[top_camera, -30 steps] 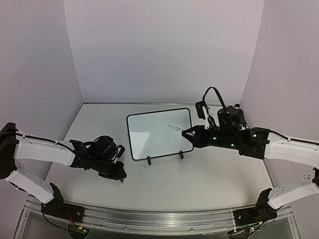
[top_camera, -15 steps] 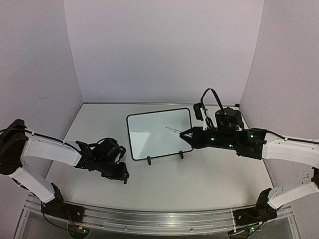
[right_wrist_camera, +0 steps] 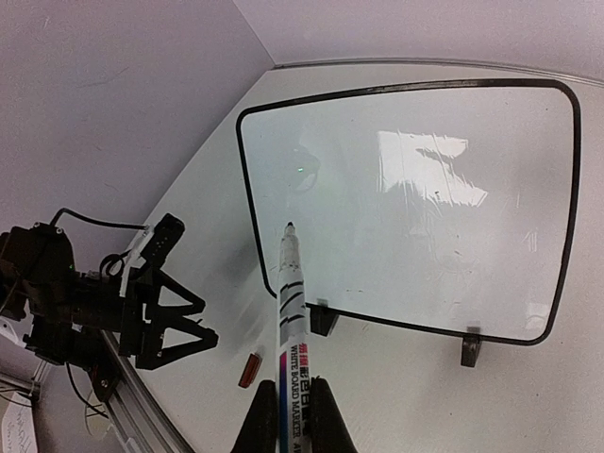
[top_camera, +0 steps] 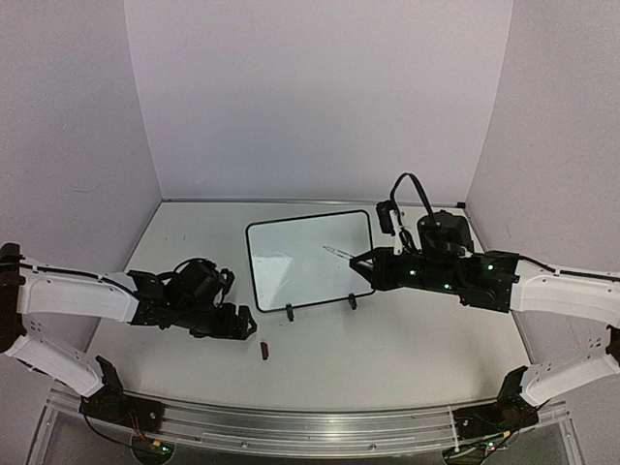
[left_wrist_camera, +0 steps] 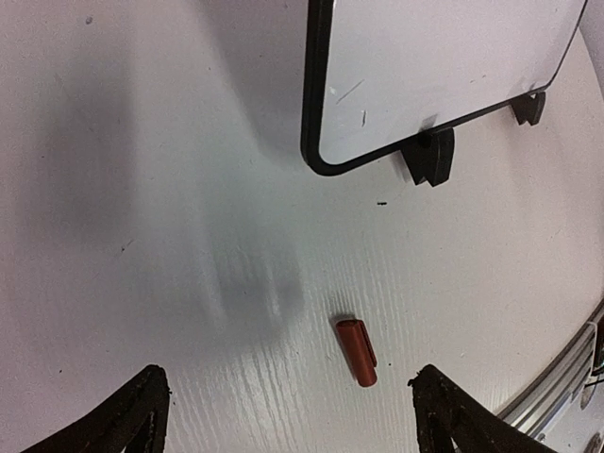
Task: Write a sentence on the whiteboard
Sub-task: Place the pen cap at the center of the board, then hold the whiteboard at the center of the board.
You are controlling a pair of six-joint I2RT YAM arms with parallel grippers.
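At mid-desk stands the small, glossy white, black-framed rectangular whiteboard [top_camera: 310, 260] [left_wrist_camera: 444, 66] [right_wrist_camera: 415, 189]. Its long axis runs left to right, its near edge sits on 2 black clip feet [top_camera: 289, 312], and its face is turned up toward the arms. Glare and a few faint short strokes near its near-left corner mark the surface.

Over its right half hangs a white felt-tip marker pen [right_wrist_camera: 288, 293] printed "WHITE BOARD MARKER", its bare dark tip pointing at the board. Whether the tip touches cannot be told. The right fingers [right_wrist_camera: 326, 420] [top_camera: 366, 263] are clamped on its barrel.

Near the board's left foot, on the white desk [top_camera: 407, 339], lies a small red pen cap [top_camera: 263, 350] [left_wrist_camera: 357, 351] [right_wrist_camera: 249, 369], which was held at the left fingertips 1 second ago. The left fingers [top_camera: 237, 325] [left_wrist_camera: 142, 411], together then, now stand wide apart just left of that cap, holding nothing.
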